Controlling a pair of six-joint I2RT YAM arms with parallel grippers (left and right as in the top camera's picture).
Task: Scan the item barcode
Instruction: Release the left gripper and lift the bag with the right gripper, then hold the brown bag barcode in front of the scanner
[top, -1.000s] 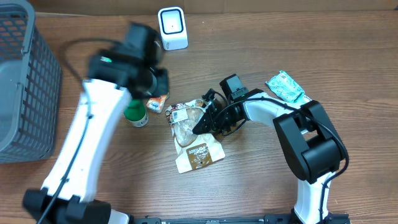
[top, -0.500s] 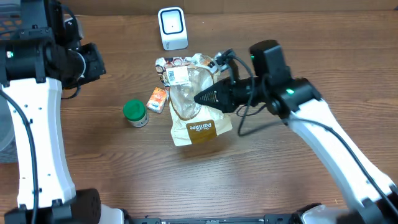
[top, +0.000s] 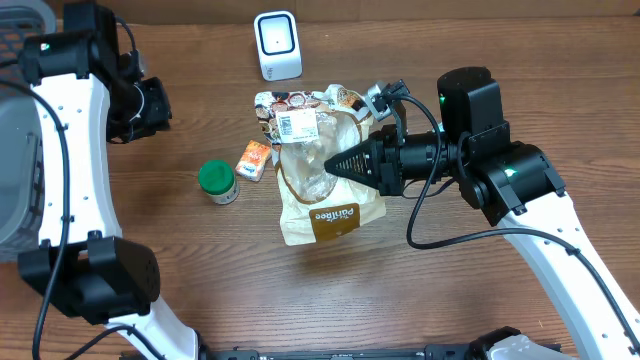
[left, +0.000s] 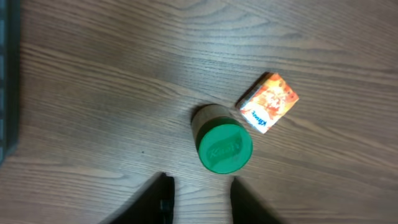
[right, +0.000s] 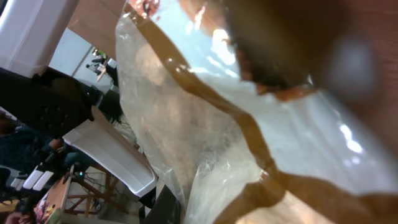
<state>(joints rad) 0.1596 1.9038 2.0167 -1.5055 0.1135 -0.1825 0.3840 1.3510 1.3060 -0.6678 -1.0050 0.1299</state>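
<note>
Closest to me is the brown paper end of the bag (top: 325, 215), and my right gripper (top: 338, 163) is clamped tight on that bag from its right side, pinching the clear window part. My right wrist view is just crinkly clear film and brown edging right up in the lens, so no help there. I can't tell if the bag is touching the table (top: 200, 290) or hanging off it. Left of the bag stands a green-lidded jar (top: 217, 181), upright, with a small orange packet (top: 255, 160) lying flat just beside it on the far-right side. Way out left is a grey basket (top: 12, 215). My left gripper (left: 199, 196) hangs above the jar area, fingers partway apart, holding nothing. The barcode label (top: 297, 123) sits on the bag's far end, facing up. The white scanner (top: 277, 45) is farther back, near the label but not touching.
</note>
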